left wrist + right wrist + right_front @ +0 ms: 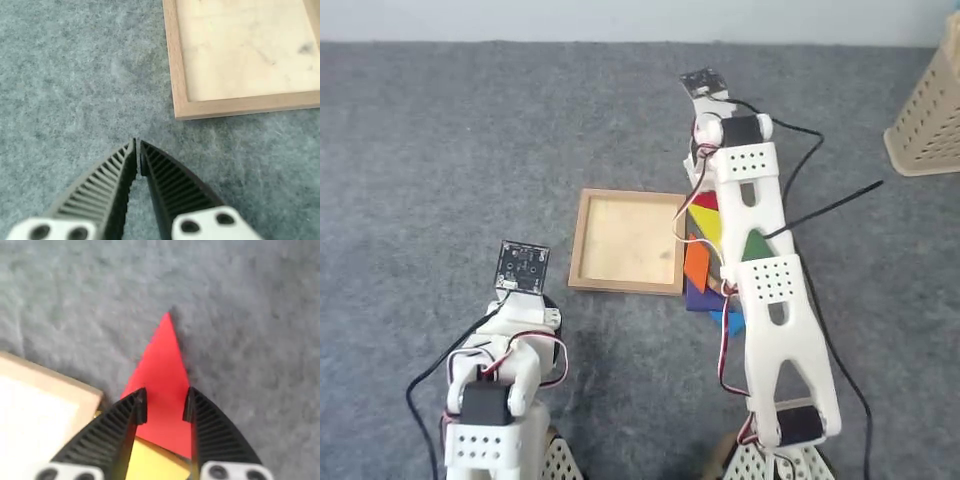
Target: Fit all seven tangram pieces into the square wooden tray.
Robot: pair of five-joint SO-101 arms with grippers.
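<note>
Right tool [165,397]: partly open, a narrow gap. Its 2 black fingers straddle the wide end of the red triangle [162,362], whose tip points away from the wrist. I cannot tell whether the pads touch it yet.
Left tool [137,146]: closed on nothing, with the tips almost meeting. It sits low over the grey counter [65,75], just off a corner of the tray.
Red triangle: lies flat on the counter just outside the tray's corner. Its wide end touches or overlaps the yellow piece [155,462].
Tray [577,245]: square and wooden, lying between the 2 arms. None of the 7 pieces is inside.
Other pieces: orange [696,265], green [755,246], purple [700,297] and blue [730,322] sit bunched beside the tray's far side from the left arm, partly under the right arm.
Step in hand: probably picking up the red triangle.
Doing it well: lower until both pads are beside the piece's edges, then close across the narrow span. A thin flat piece slips easily, so the fingertips should reach counter level first.
Risk: dragging the yellow piece along, or clipping the tray rim on the lift.
Next: lift clear of the rim before moving over the tray.
</note>
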